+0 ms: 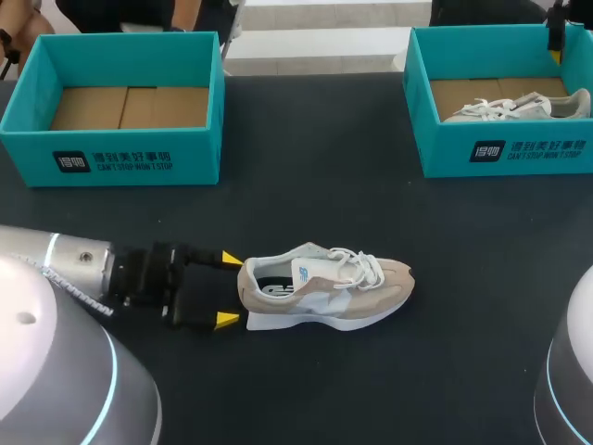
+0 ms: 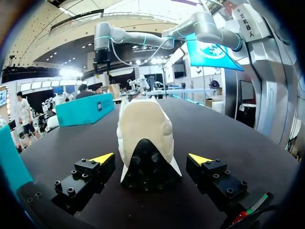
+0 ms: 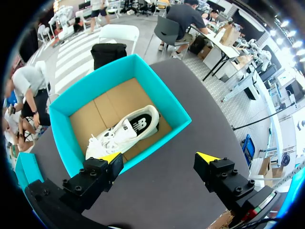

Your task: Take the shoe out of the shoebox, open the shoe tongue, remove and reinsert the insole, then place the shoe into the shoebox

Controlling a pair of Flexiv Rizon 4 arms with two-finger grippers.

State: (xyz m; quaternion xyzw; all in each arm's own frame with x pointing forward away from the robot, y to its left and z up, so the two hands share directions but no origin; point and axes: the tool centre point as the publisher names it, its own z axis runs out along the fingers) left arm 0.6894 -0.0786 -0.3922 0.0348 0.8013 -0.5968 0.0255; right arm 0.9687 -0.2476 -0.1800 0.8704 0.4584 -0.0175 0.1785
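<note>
Shows beige shoe [image 1: 324, 287] upright on dark surface [image 1: 306, 195], toe pointing right. Places left pincer [image 1: 229, 289] at the heel, fingers spread to either side, small gaps visible in left wrist view. Hides toe and laces behind heel in that view; leaves insole hard to make out in dark opening. Sets right pincer [image 3: 159, 156] spread, gripping nothing, over surface just beside right box [image 3: 59, 133]. Keeps white shoe [image 3: 126, 131] inside, partly masked by box wall in head view. Puts left box [image 1: 120, 158] far left.
</note>
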